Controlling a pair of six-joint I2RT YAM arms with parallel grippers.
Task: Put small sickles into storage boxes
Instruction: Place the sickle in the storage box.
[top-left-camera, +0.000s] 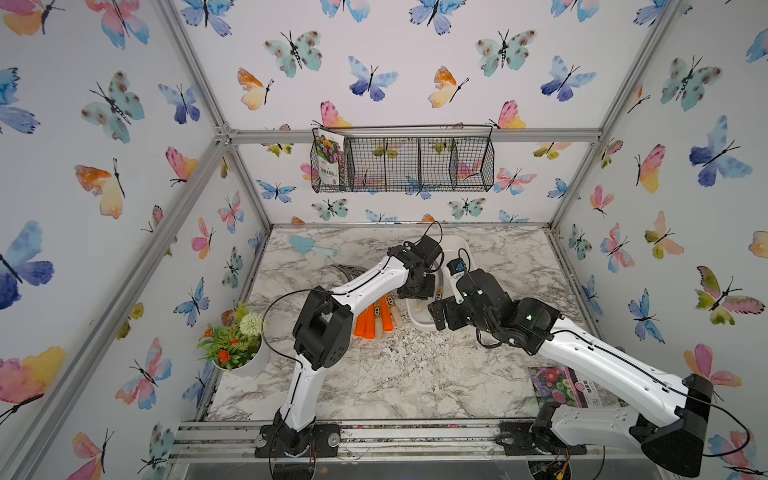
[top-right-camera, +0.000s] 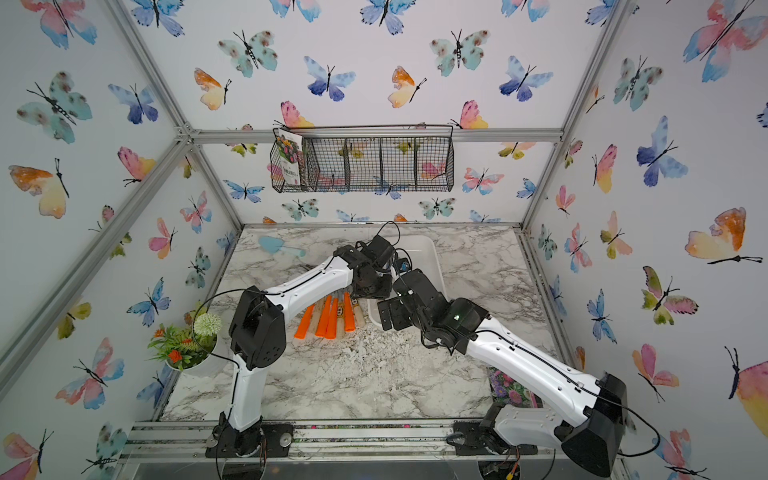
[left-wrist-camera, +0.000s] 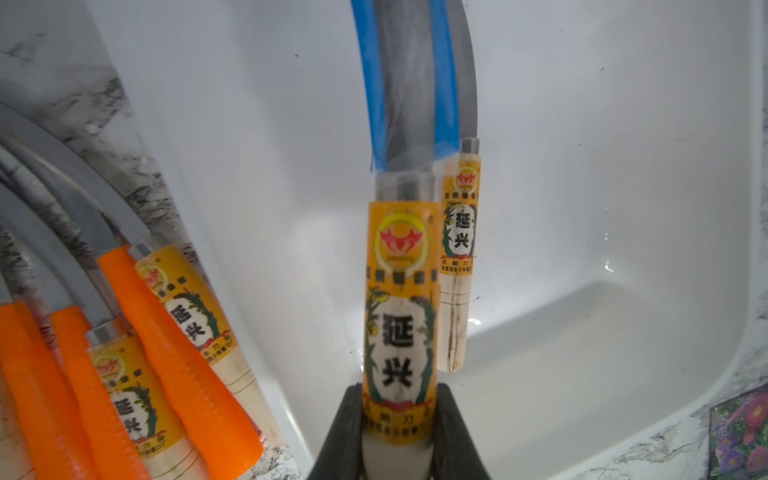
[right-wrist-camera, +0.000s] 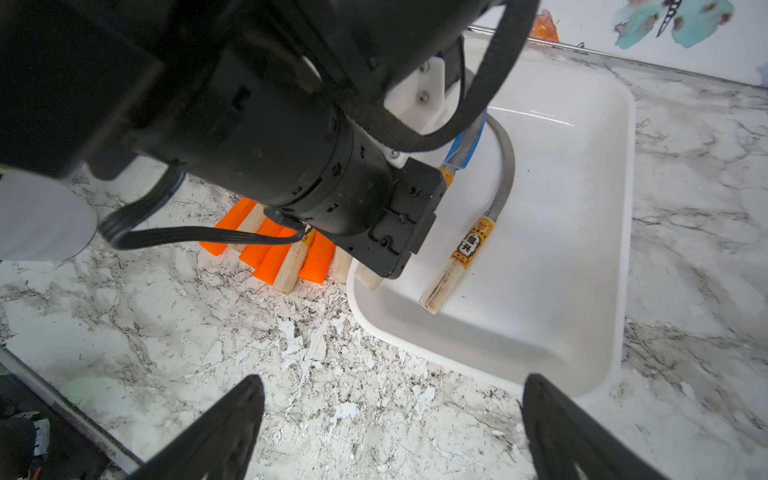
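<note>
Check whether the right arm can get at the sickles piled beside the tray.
Probably not cleanly: the left gripper, shut on a sickle, hangs between the open right gripper and the pile, leaving only handle ends exposed.

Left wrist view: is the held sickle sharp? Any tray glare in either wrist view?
Left wrist view: the held sickle looks soft, its label blurred; small glints on the white tray. Right wrist view: one thin bright streak on the tray's wall.
</note>
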